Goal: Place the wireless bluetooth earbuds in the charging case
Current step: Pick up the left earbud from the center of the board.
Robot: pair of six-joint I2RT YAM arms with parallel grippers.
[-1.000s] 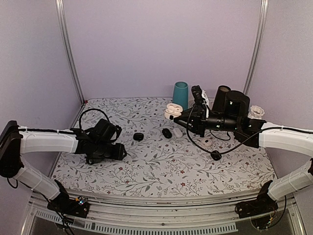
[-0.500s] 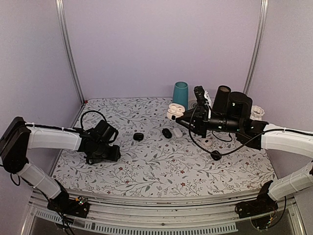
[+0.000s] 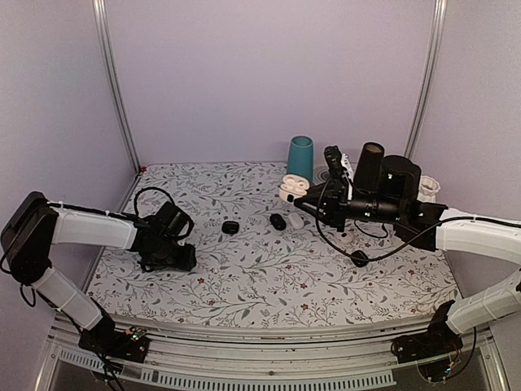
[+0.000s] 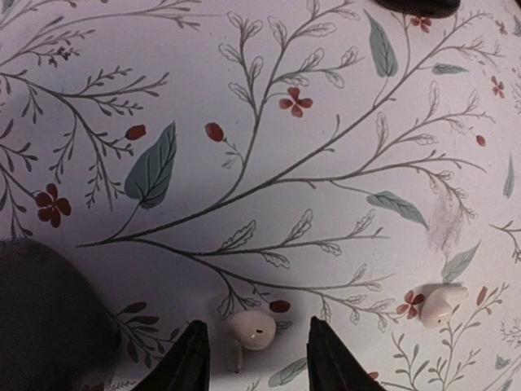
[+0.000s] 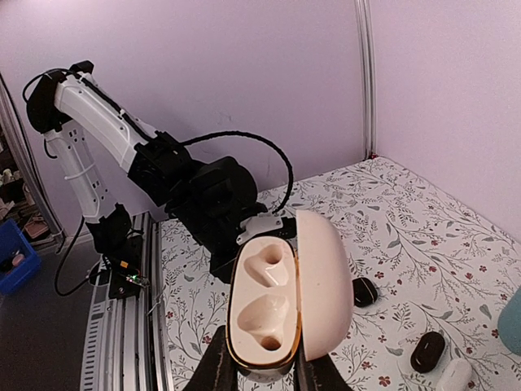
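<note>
The charging case (image 5: 277, 303) is white and hangs open, its two sockets empty and its lid swung right. My right gripper (image 5: 264, 366) is shut on its lower end. In the top view the case (image 3: 291, 187) is held above the table at the back right, at the tip of the right gripper (image 3: 298, 200). My left gripper (image 3: 179, 259) is low over the left side of the table. In the left wrist view a white earbud (image 4: 252, 330) lies on the cloth between the left gripper's (image 4: 260, 349) open fingertips, untouched. A second earbud (image 4: 440, 303) lies to its right.
Two small black cases (image 3: 230, 227) (image 3: 278, 221) and a white oval case (image 3: 295, 220) lie mid-table. A teal cup (image 3: 299, 156), a black cylinder (image 3: 370, 159) and a white cup (image 3: 427, 187) stand at the back. A black object lies under the right arm.
The left arm has drawn back to the left and settled lower, its jaws a little narrower. The right gripper has carried the open case slightly to the right.
</note>
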